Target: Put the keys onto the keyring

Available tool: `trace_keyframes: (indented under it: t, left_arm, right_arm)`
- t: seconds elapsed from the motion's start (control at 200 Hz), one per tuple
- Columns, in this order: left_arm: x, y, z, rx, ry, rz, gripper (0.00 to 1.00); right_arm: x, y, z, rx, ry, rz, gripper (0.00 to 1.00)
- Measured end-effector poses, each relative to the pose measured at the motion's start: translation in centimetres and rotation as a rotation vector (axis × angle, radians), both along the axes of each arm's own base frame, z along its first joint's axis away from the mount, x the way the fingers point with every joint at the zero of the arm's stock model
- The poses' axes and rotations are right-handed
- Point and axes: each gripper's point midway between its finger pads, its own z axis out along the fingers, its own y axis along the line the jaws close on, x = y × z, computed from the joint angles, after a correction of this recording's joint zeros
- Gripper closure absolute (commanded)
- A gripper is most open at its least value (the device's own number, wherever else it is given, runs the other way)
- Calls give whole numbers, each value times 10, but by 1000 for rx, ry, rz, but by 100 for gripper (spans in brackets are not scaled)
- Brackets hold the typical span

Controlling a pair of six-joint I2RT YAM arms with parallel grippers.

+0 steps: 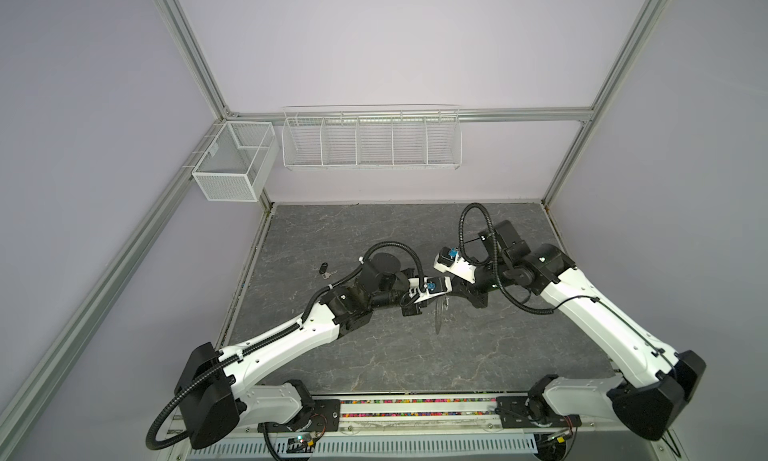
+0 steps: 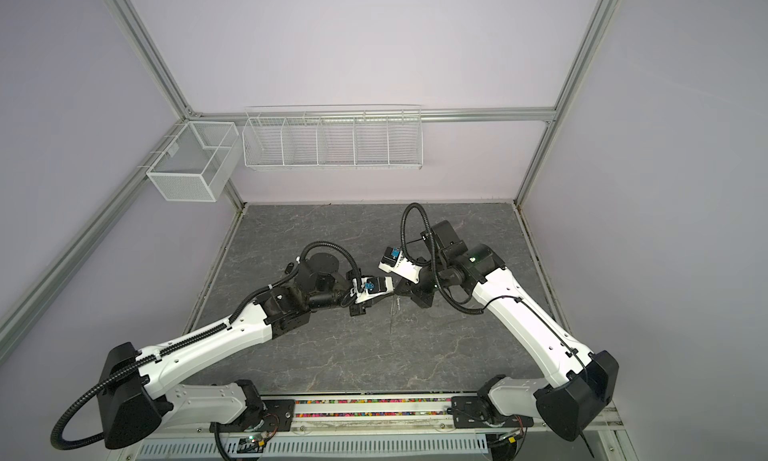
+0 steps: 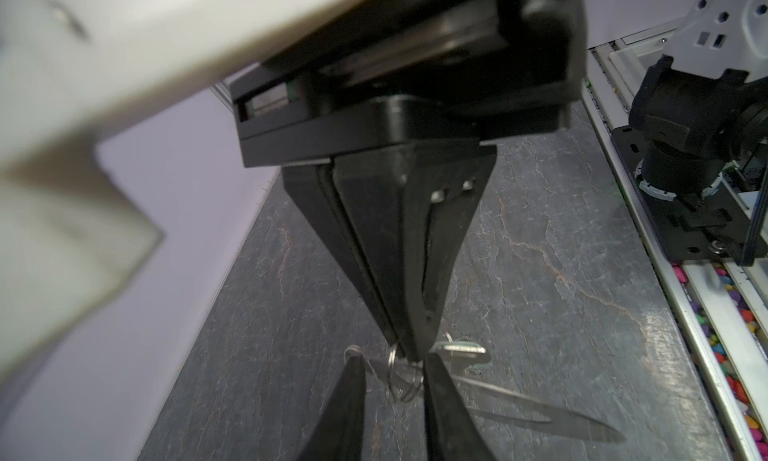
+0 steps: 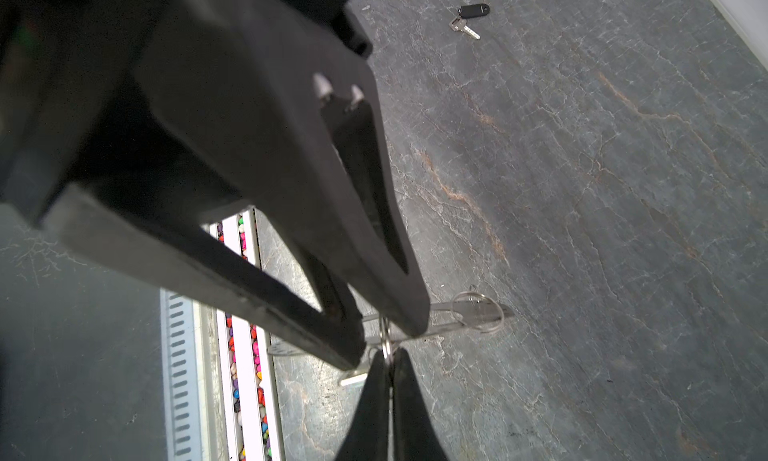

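**benchwatcher:** Where's the keyring sitting? It can barely be made out from up top tbh.

**yam_fan:** The flat grey metal washer-like keyring disc is held up off the dark grey marbled bench, around mid-bench where the two arms meet. In both top views it's seen edge-on, just a thin sliver hanging down. In the right wrist view it's seen as a flat strip running past the fingertips.

**benchwatcher:** And which one is it held by?

**yam_fan:** The right hand is pinched fully together on a small wire loop at the disc's rim, and the disc is seen hanging from there. The left hand is set tip to tip against it, fingers apart, with the loop and the right hand's tip sat in the gap. Whether the disc is actually touched by either left finger can't be told, it's all too bunched up.

**benchwatcher:** Keys?

**yam_fan:** The small silver key with the black plastic tag is lying flat on the bench, well apart from both hands, out past the left arm's elbow. It's caught nicely in the right wrist view. Of the second small key only a silver toothed blade is seen, just beside the right hand's tip and close to the disc. Its head is too blurred to be called, and what it's hooked on can't be told either.
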Motion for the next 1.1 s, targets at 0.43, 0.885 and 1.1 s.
trace_keyframes:
  t: [0.43, 0.885, 1.1]
  left_arm:
    - [-2, -2, -3, 3, 8, -18, 100]
    - [-3, -4, -2, -9, 30, -22, 100]
    - [4, 5, 6, -103, 83, 39, 100]
  right_arm:
    - [-4, -2, -2, -26, -42, 22, 93]
    - [1, -3, 19, 45, -166, -11, 59]
    - [13, -24, 19, 88, -224, -149, 49]
